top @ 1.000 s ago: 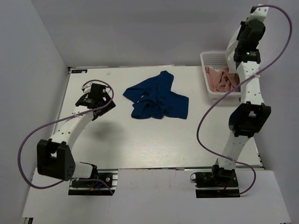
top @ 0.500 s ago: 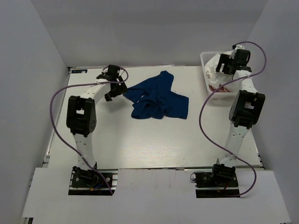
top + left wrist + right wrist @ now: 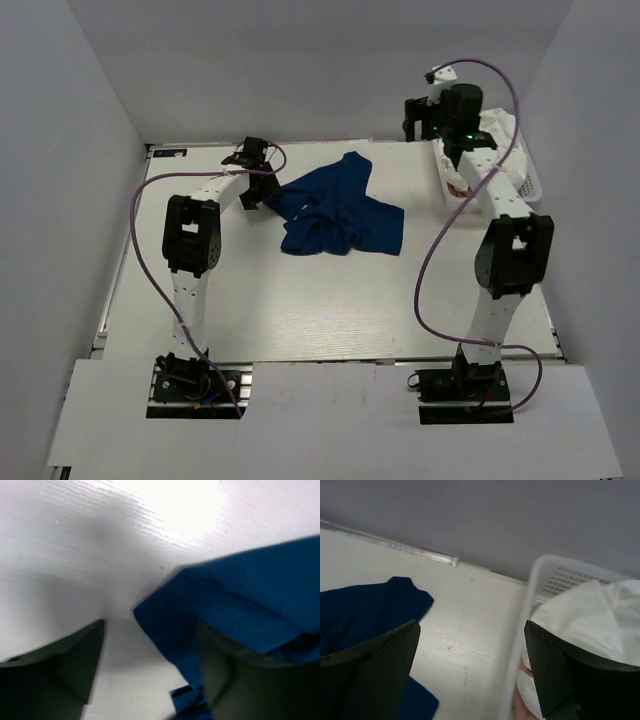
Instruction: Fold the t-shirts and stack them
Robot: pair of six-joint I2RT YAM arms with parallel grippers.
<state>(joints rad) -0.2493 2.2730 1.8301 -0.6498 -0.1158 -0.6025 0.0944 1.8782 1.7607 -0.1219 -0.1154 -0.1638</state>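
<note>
The navy t-shirt (image 3: 340, 215) lies crumpled on the middle of the table. My left gripper (image 3: 255, 195) is open at its left corner. In the left wrist view that corner (image 3: 165, 625) sits between the spread fingers of the left gripper (image 3: 150, 665), touching neither. The white t-shirt (image 3: 495, 125) is heaped in the basket (image 3: 530, 180) over the pink t-shirt (image 3: 458, 185). My right gripper (image 3: 413, 118) hangs open and empty, just left of the basket's far corner. Its wrist view has the white t-shirt (image 3: 590, 615), a bit of the pink t-shirt (image 3: 521, 707) and the navy t-shirt (image 3: 360, 615).
The white mesh basket's rim (image 3: 527, 610) runs between the fingers of the right gripper (image 3: 472, 670). The basket stands at the table's far right corner. Grey walls close in at the back and both sides. Bare tabletop (image 3: 330, 300) lies in front of the navy shirt.
The left arm has stretched out to the navy shirt's left corner. The right gripper came down to the basket, opened, and swung left; the white shirt now lies on top in the basket.
</note>
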